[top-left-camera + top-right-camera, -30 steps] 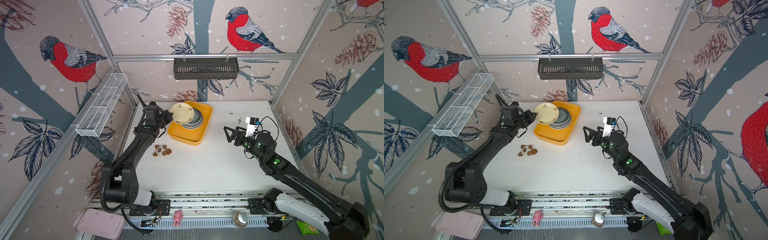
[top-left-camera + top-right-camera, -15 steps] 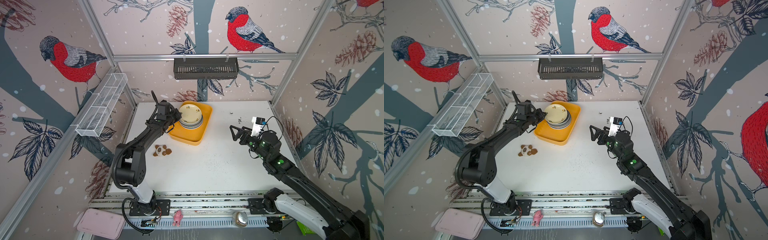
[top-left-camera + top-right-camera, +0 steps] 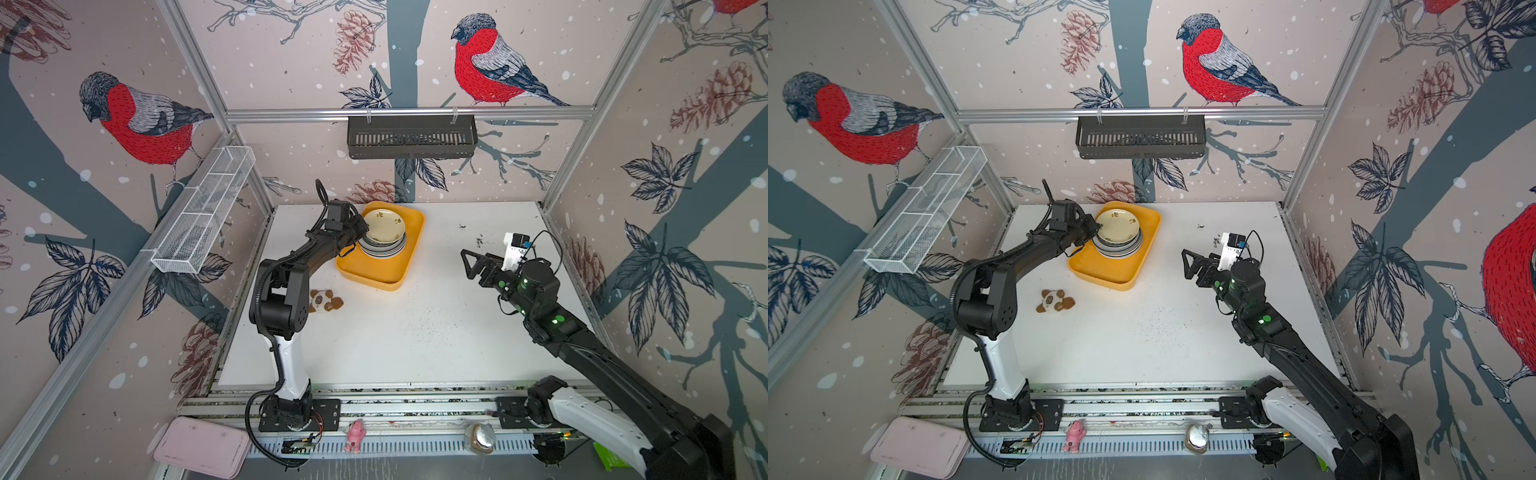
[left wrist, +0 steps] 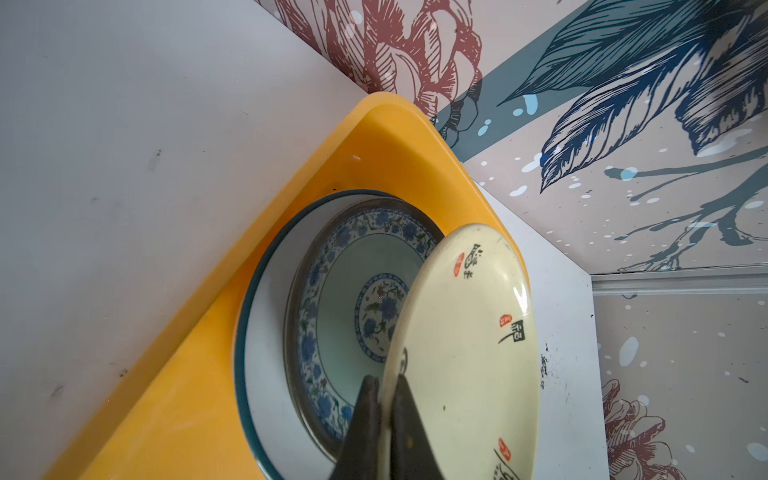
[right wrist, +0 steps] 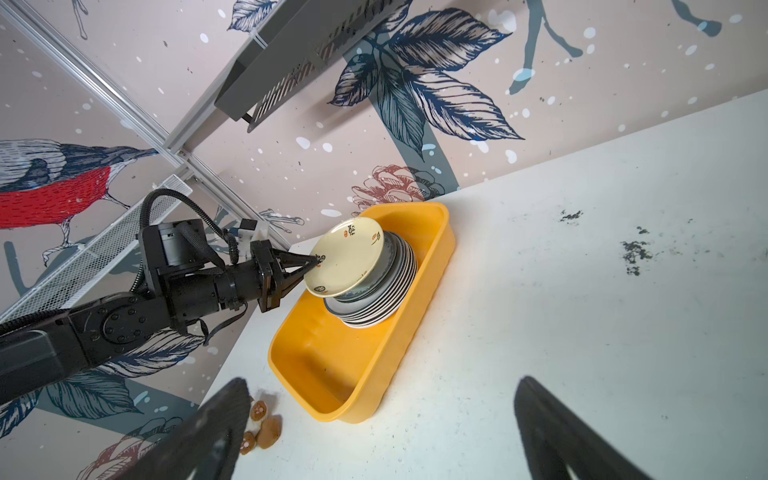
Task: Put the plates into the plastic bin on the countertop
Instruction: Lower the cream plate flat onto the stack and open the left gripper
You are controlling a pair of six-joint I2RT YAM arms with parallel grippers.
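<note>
The yellow-orange plastic bin stands at the back left of the white countertop. Several plates are stacked in its far end; a blue patterned plate lies on a white one with a teal rim. My left gripper is shut on the near rim of a small cream plate, which tilts over the stack with its far edge down on it. My right gripper stands open and empty above the countertop, right of the bin.
A brown-and-white panda toy lies in front of the bin beside the left arm. A black slotted basket hangs on the back wall and a white wire basket on the left wall. A pink tray lies off the front.
My left gripper has carried the cream plate to the right over the bin and down onto the stack. The right arm has drawn back to the right, still open.
</note>
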